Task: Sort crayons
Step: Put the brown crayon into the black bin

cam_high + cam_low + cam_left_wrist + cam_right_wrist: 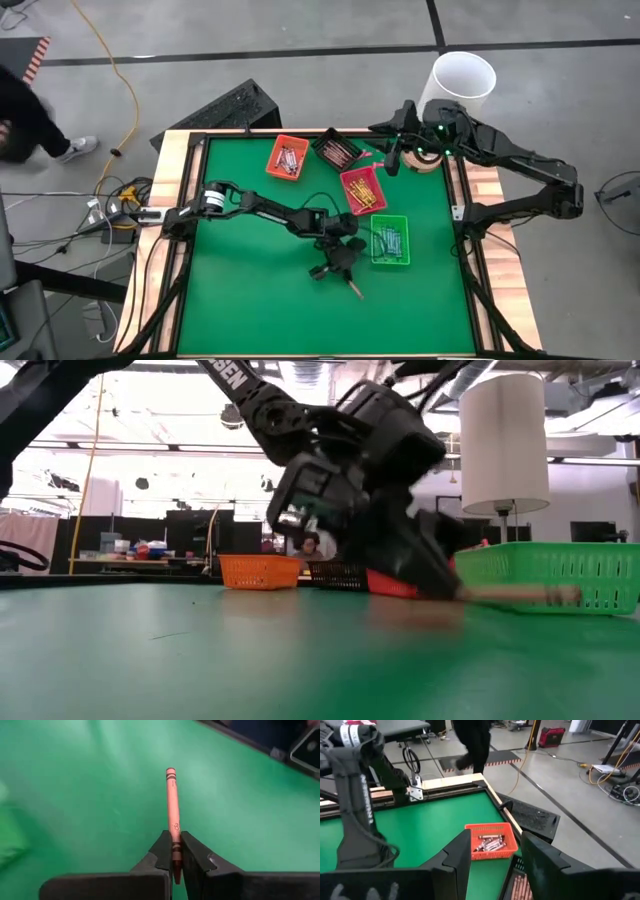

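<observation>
Left gripper [174, 857] is clamped on one brown-red crayon [172, 810], right down on the green table [250, 300] mat near the middle, just off the green tray [390, 240] toward the front edge. I've got it pinched close to one end, so most of the stick pokes out ahead. It's light and stiff but waxy, so I'd guess it can pivot or snap; a mid-body grip seems safer. Right gripper [492, 852] waits agape over the far right corner.
</observation>
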Action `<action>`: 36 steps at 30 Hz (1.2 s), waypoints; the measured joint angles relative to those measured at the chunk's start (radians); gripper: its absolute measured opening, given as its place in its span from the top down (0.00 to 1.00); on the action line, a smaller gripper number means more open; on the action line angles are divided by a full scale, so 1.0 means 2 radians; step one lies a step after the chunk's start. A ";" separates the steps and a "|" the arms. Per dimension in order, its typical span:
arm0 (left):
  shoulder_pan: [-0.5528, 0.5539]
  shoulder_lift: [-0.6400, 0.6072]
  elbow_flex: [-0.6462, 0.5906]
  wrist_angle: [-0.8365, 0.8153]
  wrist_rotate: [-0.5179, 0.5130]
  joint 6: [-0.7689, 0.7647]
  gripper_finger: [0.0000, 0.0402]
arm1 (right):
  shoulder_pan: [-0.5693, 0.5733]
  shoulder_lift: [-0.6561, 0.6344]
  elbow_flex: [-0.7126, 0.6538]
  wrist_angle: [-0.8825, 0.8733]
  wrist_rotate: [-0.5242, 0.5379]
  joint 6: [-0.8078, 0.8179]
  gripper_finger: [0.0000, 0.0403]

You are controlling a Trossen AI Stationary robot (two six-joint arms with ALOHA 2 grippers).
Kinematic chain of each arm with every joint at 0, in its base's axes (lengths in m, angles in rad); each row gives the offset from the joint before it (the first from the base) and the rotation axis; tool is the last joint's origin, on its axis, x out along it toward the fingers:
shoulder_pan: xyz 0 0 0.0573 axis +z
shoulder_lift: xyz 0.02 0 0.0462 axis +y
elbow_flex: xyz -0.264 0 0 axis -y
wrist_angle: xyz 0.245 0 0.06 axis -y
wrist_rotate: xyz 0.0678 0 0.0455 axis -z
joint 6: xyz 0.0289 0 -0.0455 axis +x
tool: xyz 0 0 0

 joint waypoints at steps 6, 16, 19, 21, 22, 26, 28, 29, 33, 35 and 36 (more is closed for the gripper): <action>0.013 -0.045 0.000 -0.069 -0.008 0.027 0.99 | 0.000 -0.018 0.000 -0.002 0.001 0.000 0.59; 0.041 -0.191 -0.066 -0.179 -0.075 0.066 0.99 | 0.000 -0.050 0.000 -0.006 0.017 -0.002 0.59; 0.056 -0.257 -0.134 -0.144 -0.119 0.043 1.00 | 0.000 -0.055 0.000 -0.011 0.017 -0.002 0.59; 0.061 -0.300 -0.184 -0.089 -0.145 0.019 1.00 | 0.000 -0.055 0.000 -0.014 0.017 -0.004 0.59; 0.063 -0.321 -0.211 -0.056 -0.154 0.008 1.00 | 0.000 -0.054 0.000 -0.017 0.017 -0.004 0.59; 0.066 -0.407 -0.308 0.067 -0.211 -0.030 1.00 | 0.007 -0.053 -0.017 0.007 0.015 -0.018 0.59; 0.068 -0.448 -0.359 0.130 -0.247 -0.047 1.00 | 0.021 -0.054 -0.036 0.038 0.015 -0.028 0.59; 0.069 -0.468 -0.383 0.162 -0.267 -0.056 1.00 | 0.028 -0.055 -0.050 0.060 0.015 -0.032 0.59; 0.068 -0.544 -0.473 0.286 -0.336 -0.087 1.00 | 0.049 -0.067 -0.116 0.157 0.011 -0.053 0.59; 0.068 -0.574 -0.512 0.341 -0.359 -0.107 1.00 | 0.056 -0.071 -0.155 0.215 0.010 -0.053 0.59; 0.068 -0.585 -0.527 0.367 -0.368 -0.116 1.00 | 0.056 -0.071 -0.176 0.243 0.010 -0.053 0.59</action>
